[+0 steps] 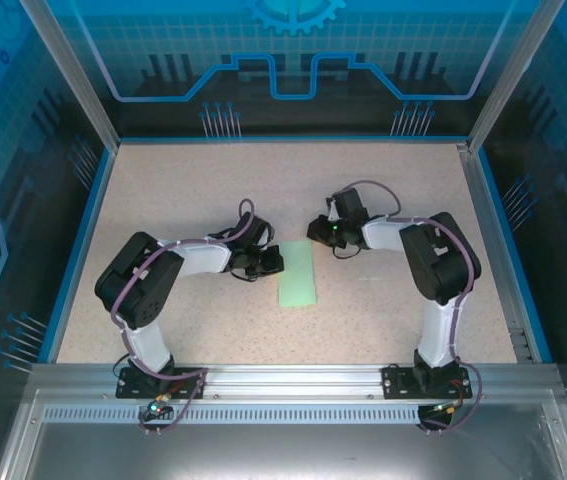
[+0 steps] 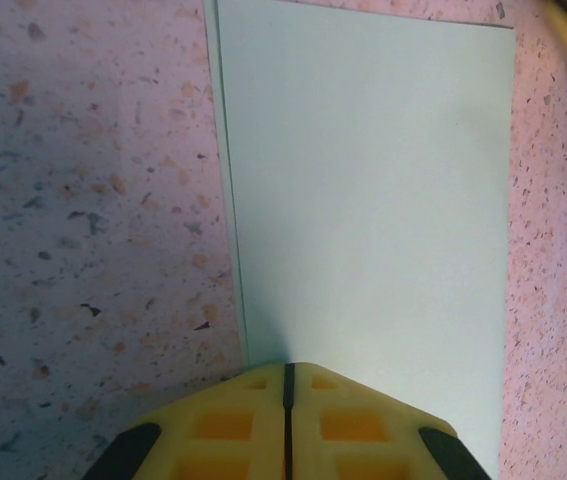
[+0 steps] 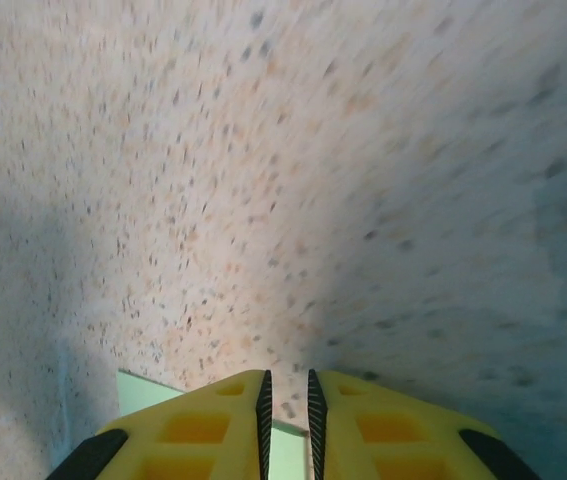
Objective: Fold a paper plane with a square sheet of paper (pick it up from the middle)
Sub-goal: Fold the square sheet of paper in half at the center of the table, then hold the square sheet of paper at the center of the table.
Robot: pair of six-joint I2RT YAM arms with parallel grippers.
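sheet of paper (image 1: 298, 275): folded to a pale green rectangle, flat on the table (image 1: 213, 180) between both grippers
left gripper (image 2: 288, 368): jaws together, tips at the paper's left edge
right gripper (image 3: 286, 378): jaws a slit apart, over the paper's far corner

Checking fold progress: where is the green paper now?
In the top view, the green paper lies mid-table, the left hand at its left edge, the right hand by its far-right corner.

Plain pale mint-green sheet of paper (image 2: 373, 200), yellow left gripper (image 2: 288, 372), beige table (image 1: 193, 190) with dark speckles
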